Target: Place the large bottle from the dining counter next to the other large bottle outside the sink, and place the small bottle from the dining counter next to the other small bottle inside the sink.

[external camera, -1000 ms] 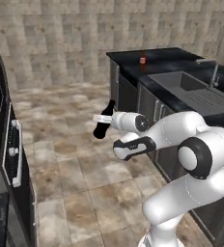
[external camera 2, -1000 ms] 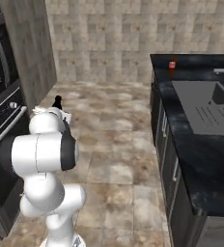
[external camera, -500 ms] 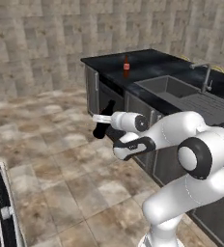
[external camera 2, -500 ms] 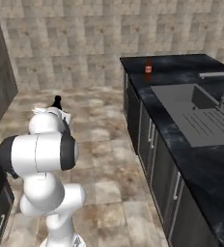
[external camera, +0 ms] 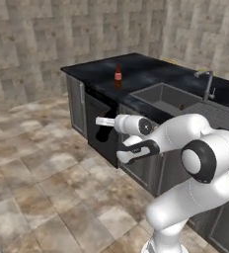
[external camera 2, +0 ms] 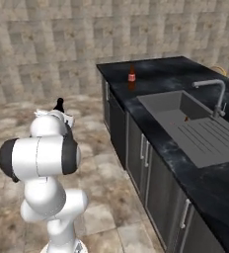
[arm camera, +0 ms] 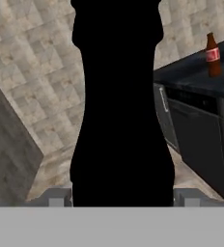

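- The gripper (arm camera: pixel 121 200) pinches the large bottle (arm camera: pixel 121 106), one grey fingertip at each side of its middle — the near-black glass blocks most of what the hand camera could see ahead. In the left base view the bottle (external camera: pixel 104 133) hangs in front of the dark cabinet fronts, over the floor, not yet above any counter.
- Judgement: smooth, slim glass held around its middle could slip or pivot between the fingers if the arm swings fast.
- The other large bottle (external camera 2: pixel 132 77) — brown, cola-shaped, red label — stands upright on the black marbled sink counter (external camera 2: pixel 166 74), between its far left corner and the sink (external camera 2: pixel 183 116). Judgement: setting down too close could knock it over, or send it off the front edge.
- The sink is a matte grey rectangular basin with a ribbed drainer and an angular tap (external camera 2: pixel 212 94); a small dark object sits inside near the tap, too small to identify.
- Judgement: a low approach risks striking the counter's front edge.
- Floor (external camera: pixel 42 173): mottled stone tiles.
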### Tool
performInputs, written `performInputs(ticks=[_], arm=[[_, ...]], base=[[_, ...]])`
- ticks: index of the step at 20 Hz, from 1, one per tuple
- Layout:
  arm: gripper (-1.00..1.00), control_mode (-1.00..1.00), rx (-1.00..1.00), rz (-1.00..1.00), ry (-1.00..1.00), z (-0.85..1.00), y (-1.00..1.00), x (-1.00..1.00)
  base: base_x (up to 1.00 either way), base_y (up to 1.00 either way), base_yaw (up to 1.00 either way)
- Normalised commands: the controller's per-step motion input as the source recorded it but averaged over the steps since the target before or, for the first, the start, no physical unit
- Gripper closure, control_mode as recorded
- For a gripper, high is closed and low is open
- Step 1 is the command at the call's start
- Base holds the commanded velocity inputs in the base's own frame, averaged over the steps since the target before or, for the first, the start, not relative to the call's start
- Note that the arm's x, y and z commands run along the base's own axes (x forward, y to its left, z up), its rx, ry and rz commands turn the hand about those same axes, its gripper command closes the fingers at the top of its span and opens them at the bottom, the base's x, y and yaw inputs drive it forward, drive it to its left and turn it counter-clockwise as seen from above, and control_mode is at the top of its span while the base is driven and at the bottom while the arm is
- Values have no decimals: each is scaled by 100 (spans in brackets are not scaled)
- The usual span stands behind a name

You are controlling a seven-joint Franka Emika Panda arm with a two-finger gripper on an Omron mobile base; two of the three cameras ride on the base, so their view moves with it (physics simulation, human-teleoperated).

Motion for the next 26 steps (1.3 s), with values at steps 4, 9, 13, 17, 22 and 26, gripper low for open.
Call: performInputs(ticks=[4,9,13,17,22,26], arm=[[100,100,0,0,0,0,0,0],[100,100,0,0,0,0,0,0],[100,100,0,0,0,0,0,0],[100,100,0,0,0,0,0,0],[100,100,0,0,0,0,0,0],[100,100,0,0,0,0,0,0]], base=[[47,56,-33],[45,54,-35],[48,55,-33],[47,62,-33],[38,70,-34],[24,70,-36]])
